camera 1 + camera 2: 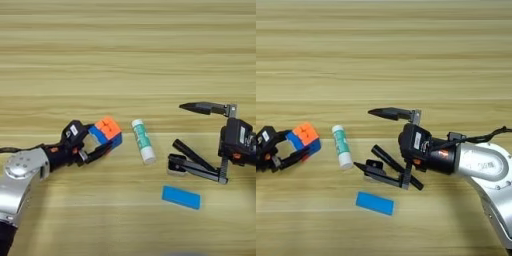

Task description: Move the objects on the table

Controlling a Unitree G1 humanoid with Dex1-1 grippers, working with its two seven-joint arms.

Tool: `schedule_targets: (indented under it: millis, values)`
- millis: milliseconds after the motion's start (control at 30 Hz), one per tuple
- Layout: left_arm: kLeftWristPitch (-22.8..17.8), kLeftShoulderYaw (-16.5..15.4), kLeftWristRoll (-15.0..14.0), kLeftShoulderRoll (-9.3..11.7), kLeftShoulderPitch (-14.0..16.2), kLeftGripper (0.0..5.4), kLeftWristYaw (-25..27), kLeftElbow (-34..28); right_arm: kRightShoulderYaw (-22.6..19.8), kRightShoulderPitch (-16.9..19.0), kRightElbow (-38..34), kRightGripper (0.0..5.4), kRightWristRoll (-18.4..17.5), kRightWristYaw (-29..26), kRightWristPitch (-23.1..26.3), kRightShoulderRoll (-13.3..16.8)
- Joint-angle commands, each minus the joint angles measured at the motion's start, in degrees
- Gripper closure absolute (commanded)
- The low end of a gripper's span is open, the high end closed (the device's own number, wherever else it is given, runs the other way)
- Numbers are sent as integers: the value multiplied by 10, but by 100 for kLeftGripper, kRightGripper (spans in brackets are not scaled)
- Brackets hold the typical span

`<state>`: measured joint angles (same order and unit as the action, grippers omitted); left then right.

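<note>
The left gripper (95, 142) sits at the table's left side, its 2 black fingers closed around the puzzle cube (107, 131). The cube shows an orange top and blue side faces; it lies between the fingers, pinched at its lower left, with its far corner sticking out past the fingertips toward the glue stick (143, 141).

The glue stick, white with a green label, lies flat on the table (128, 60) just right of the cube, apart from it, its length running from upper left to lower right with the white cap end nearer the bottom.

The right gripper (372, 140) reaches in from the right, its fingers spread wide. The upper finger points left, well above the others and over bare wood. The lower finger (378, 174) is held well above the table, its tip pointing left toward the cap end of the glue stick, but not touching it. At that lower finger's tip sits a small black-and-white piece (175, 165), partly hidden by the finger; I cannot tell whether the finger touches it.

The blue block (374, 203), flat and rectangular, lies on the table just below the right gripper's lower finger, apart from it, and lower right of the glue stick.
</note>
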<state>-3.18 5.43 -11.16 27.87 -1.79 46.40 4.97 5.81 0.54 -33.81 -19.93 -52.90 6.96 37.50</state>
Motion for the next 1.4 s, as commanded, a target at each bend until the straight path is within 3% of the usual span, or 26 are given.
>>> schedule_targets:
  millis: [33, 700, 1400]
  values:
    - [6, 10, 8, 8, 16, 213, 9, -29, -6, -1, -6, 0, -4, 1, -1, 5]
    - [-1, 40, -5, 29, 71, 213, 54, -140, -8, -3, -7, 0, -7, 1, 1, 8]
    - [-7, 85, -17, 59, 143, 213, 117, -200, -8, 0, -8, 0, -9, 3, 2, 9]
